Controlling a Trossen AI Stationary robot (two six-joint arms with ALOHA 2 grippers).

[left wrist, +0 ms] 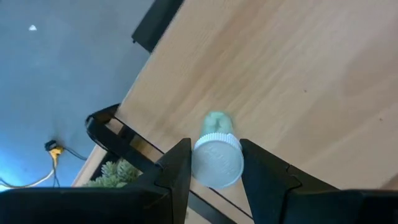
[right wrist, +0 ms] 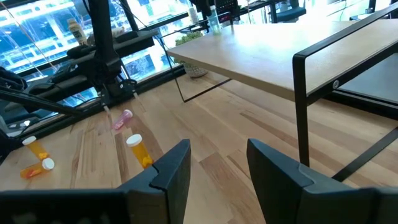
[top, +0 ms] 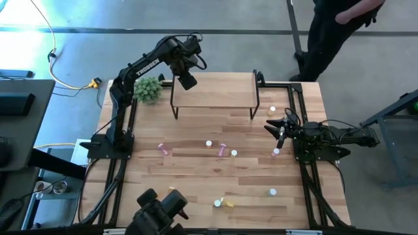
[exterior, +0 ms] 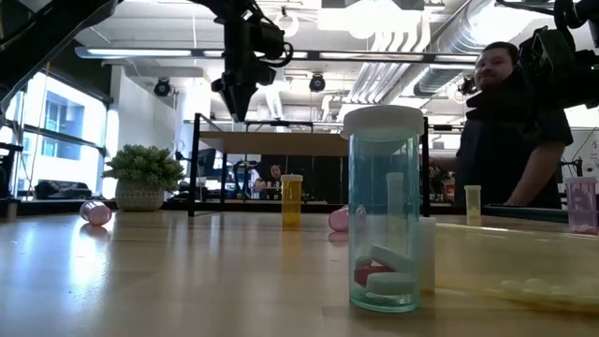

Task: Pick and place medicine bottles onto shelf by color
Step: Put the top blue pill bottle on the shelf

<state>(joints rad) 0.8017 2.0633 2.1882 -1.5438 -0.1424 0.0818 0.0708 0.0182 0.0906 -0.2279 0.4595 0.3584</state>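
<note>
My left gripper (top: 186,79) hangs over the far left end of the shelf (top: 215,91), shut on a green medicine bottle (left wrist: 216,121) with a white cap. In the low view this gripper (exterior: 239,108) stands just above the shelf board (exterior: 299,143). My right gripper (right wrist: 217,165) waits open at the table's right side, with nothing between its fingers. Other medicine bottles are spread over the table: a pink one (top: 163,149) lies on its side, an orange one (exterior: 292,199) stands upright, and a green one (exterior: 384,215) stands close to the low camera. My left gripper pinches the green bottle's white cap (left wrist: 202,163) between its two fingers. The fingers come from above and point down. The bottle hangs upright below them, bottom toward the shelf board (left wrist: 280,74). Whether it touches the board I cannot tell.
A small green plant (top: 148,89) stands by the shelf's left legs. More bottles lie near the table's front edge (top: 225,203) and one stands by the shelf's right legs (top: 272,109). A person (exterior: 510,122) stands beyond the table's far right corner.
</note>
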